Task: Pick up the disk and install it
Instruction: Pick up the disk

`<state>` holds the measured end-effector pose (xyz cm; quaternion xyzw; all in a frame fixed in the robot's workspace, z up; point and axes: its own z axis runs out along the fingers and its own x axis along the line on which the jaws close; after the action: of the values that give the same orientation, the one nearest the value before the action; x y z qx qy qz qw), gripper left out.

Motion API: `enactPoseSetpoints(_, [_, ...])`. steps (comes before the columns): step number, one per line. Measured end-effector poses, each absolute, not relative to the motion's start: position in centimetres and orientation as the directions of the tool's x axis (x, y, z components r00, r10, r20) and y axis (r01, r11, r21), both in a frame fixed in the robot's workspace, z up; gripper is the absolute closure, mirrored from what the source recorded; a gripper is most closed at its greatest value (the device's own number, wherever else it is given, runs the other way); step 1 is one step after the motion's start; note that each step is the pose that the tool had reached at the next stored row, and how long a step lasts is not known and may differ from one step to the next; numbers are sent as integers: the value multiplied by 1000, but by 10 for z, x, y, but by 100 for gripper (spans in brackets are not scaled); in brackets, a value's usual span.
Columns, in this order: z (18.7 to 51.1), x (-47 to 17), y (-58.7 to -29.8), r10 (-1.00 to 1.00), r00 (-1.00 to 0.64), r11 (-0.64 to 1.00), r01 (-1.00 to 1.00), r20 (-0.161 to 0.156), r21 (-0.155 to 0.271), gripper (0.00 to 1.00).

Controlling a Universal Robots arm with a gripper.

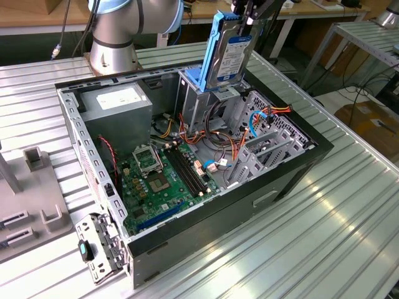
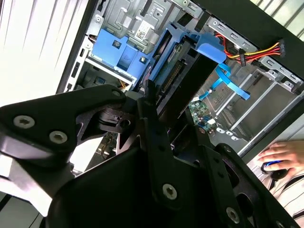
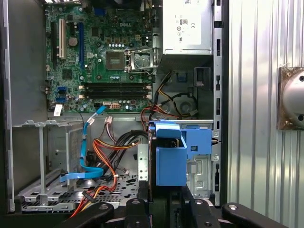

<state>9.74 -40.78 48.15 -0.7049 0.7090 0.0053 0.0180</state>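
- The exterior view shows the disk [image 1: 232, 59] upright with its labelled face outward. The first wrist view looks down on its blue-railed end [image 3: 170, 159]. The second wrist view adds a person's hand [image 2: 284, 154] resting beyond the case.
- The gripper [image 1: 246, 22] is clamped on the disk's upper end, and the disk hangs below it.
- The disk is over the drive cage [image 1: 194, 106], beside the blue bracket [image 3: 199, 142]. Whether its lower end has entered the cage cannot be told.
- The open computer case [image 1: 206, 230] holds a green motherboard [image 3: 107, 52], a grey power supply [image 3: 187, 26] and loose cables [image 3: 107, 147].
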Motion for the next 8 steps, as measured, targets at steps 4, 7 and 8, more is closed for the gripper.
enactPoseSetpoints(4, [482, 97, -410, -999, -5, 6, -1000, -33, -18, 65])
enactPoseSetpoints(7, [482, 97, -410, -999, -5, 6, -1000, -33, -18, 65])
enactPoseSetpoints(8, [482, 97, -410, -999, -5, 6, -1000, -33, -18, 65])
